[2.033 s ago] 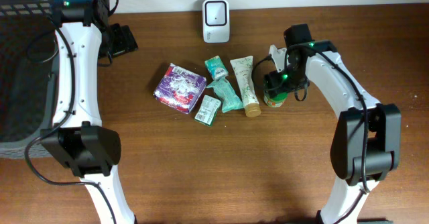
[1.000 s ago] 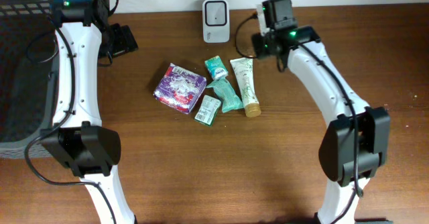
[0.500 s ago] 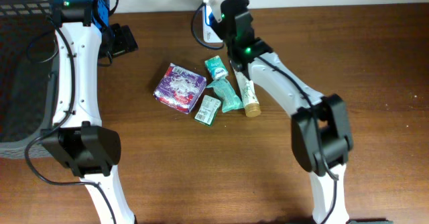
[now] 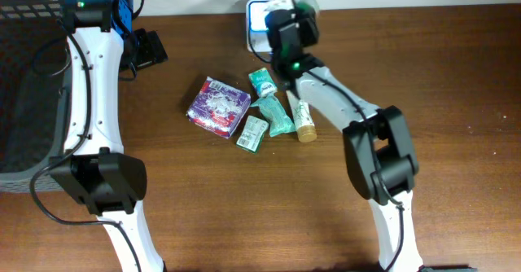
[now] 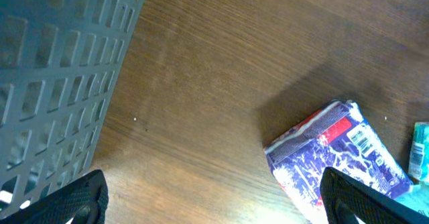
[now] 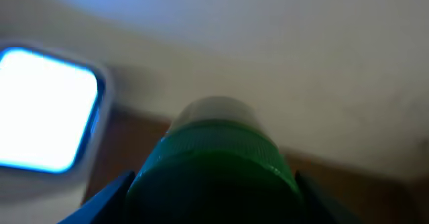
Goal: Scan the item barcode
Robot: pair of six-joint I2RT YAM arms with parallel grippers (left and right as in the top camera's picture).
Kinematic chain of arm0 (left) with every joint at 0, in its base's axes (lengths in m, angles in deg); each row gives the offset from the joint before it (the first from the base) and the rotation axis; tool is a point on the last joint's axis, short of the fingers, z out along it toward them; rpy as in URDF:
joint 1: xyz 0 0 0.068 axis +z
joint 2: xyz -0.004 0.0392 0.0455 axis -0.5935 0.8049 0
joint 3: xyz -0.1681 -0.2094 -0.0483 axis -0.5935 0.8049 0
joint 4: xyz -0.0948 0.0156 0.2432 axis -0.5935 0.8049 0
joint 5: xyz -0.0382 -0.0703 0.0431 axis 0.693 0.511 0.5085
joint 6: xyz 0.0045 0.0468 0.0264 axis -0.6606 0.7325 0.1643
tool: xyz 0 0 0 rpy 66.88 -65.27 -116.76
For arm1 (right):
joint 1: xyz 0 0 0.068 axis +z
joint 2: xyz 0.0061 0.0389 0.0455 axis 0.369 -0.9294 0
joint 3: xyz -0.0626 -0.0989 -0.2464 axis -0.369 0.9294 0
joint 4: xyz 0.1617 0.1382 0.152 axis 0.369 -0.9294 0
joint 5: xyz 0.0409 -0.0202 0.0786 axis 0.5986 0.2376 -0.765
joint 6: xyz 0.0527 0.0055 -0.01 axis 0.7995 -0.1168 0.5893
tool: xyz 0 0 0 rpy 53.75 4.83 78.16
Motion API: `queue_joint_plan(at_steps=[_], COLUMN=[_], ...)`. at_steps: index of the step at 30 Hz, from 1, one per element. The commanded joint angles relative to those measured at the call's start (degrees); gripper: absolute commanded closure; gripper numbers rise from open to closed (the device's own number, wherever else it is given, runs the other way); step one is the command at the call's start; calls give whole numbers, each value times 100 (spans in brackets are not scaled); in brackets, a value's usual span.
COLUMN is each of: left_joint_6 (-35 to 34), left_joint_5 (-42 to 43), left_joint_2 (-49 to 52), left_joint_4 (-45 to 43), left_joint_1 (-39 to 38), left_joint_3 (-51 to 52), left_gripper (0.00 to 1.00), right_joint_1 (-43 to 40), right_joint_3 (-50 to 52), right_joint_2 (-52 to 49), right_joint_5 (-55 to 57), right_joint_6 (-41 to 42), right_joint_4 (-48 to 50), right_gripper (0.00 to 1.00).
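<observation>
The bottle (image 6: 214, 150), clamped in the right gripper (image 6: 214, 200) while the left gripper (image 5: 214, 198) is spread empty, could be misread if its barcode is turned from the scanner (image 4: 259, 15).

The purple packet (image 5: 335, 160) bears a barcode (image 5: 362, 141); no text legible.

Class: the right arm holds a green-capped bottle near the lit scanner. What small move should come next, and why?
Probably ease the green-capped bottle sideways away from the scanner: in the wrist view the right pincer holds it beside the lit window, no longer before it.
</observation>
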Motion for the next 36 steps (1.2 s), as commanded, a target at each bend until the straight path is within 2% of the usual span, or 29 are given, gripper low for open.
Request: queue_joint_plan(at_steps=[1, 7, 10, 14, 18, 19, 21, 22, 23, 28, 32, 34, 36], left_joint_6=[-72, -72, -74, -74, -72, -72, -74, -74, -72, -74, -72, -74, -74], left_joint_5=[0, 0, 0, 0, 0, 0, 0, 0, 0, 0, 0, 0, 0], left_joint_2=[72, 72, 72, 72, 72, 72, 72, 72, 72, 72, 72, 72, 72], left_joint_4=[4, 4, 4, 4, 4, 4, 4, 4, 4, 4, 4, 4, 4], left_joint_1=[20, 20, 20, 20, 20, 20, 20, 20, 20, 20, 20, 20, 20], left_joint_3=[37, 37, 37, 37, 37, 37, 37, 37, 37, 37, 37, 37, 37], left_gripper=[1, 1, 1, 1, 1, 1, 1, 1, 1, 1, 1, 1, 1], right_joint_1=[-874, -3023, -4177, -5626, -6249, -6334, -6537, -6588, -6616, -6485, -5873, -5209, -4516], right_joint_3=[-122, -120, -109, -107, -103, -103, -103, -105, -127, -284, -601, -601, -601], right_joint_2=[1005, 1368, 1246, 1012, 726, 651, 459, 455, 474, 951, 1668, 2127, 2288], right_joint_5=[-437, -448, -815, -2022, -2402, -2428, -2461, -2468, -2465, -2577, -2922, -3661, -5169], right_joint_6=[1587, 1996, 1996, 1991, 1996, 1996, 1993, 1993, 1991, 1930, 1932, 1895, 1473], right_joint_4=[-855, -3073, -3718, -3818, -3547, -3491, -3388, -3362, -3351, -3523, -3753, -3847, -4242], right_gripper=[53, 53, 53, 47, 44, 40, 14, 5, 1, 1, 1, 1, 4])
